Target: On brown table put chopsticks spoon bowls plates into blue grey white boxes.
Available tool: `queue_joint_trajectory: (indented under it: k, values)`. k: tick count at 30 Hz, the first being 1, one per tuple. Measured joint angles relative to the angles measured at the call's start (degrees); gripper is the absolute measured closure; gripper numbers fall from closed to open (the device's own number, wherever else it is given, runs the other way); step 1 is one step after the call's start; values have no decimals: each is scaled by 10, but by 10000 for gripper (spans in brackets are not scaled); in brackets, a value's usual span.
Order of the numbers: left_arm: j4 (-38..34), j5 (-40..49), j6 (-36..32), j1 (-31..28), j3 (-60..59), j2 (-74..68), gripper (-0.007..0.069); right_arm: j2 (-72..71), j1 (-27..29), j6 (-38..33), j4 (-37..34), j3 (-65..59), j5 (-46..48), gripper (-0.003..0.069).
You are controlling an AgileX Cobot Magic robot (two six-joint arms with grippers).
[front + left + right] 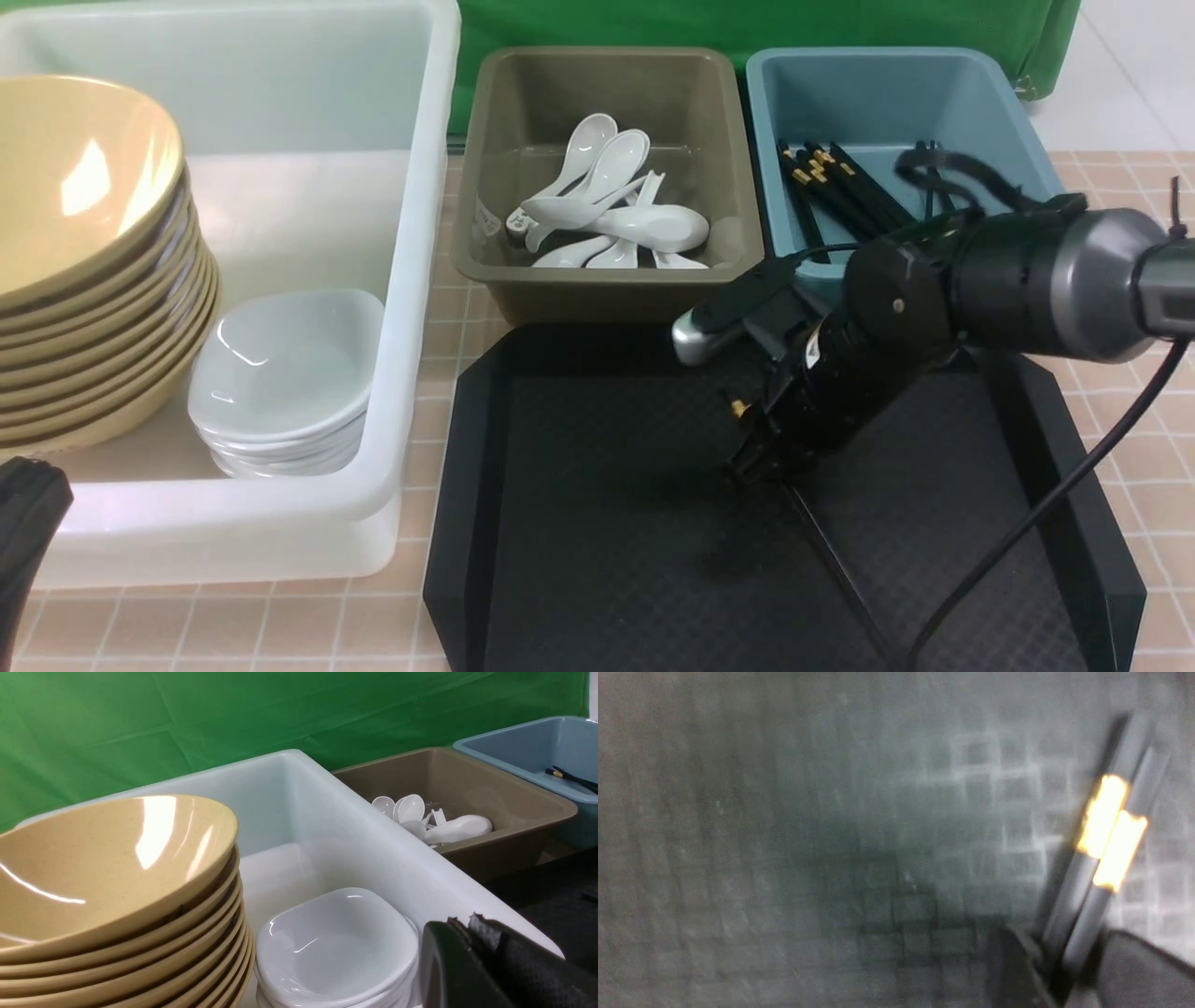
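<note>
Black slender chopsticks with gold bands [1104,821] lie as a pair between the closing jaws of the right gripper [1066,956], on the black textured tray [597,523].

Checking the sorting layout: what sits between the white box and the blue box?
The grey box, holding the white spoons, stands between the white box and the blue box, as the front view shows.
</note>
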State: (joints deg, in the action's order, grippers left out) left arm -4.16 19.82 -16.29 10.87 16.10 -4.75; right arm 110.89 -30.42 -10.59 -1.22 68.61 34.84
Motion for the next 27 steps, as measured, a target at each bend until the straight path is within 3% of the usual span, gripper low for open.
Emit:
queue_joint_trajectory:
  k: [1, 3, 11, 27]
  values:
    - [0, 0, 0, 0, 0, 0, 616, 4, -14, 0, 36, 5, 6, 493]
    - [0, 0, 0, 0, 0, 0, 616, 5, -24, 3, 63, 7, 10, 510]
    - [0, 0, 0, 0, 0, 0, 616, -27, -34, 45, 91, -8, 1, 506]
    - [0, 0, 0, 0, 0, 0, 616, -169, -34, 35, 84, -19, -8, 511]
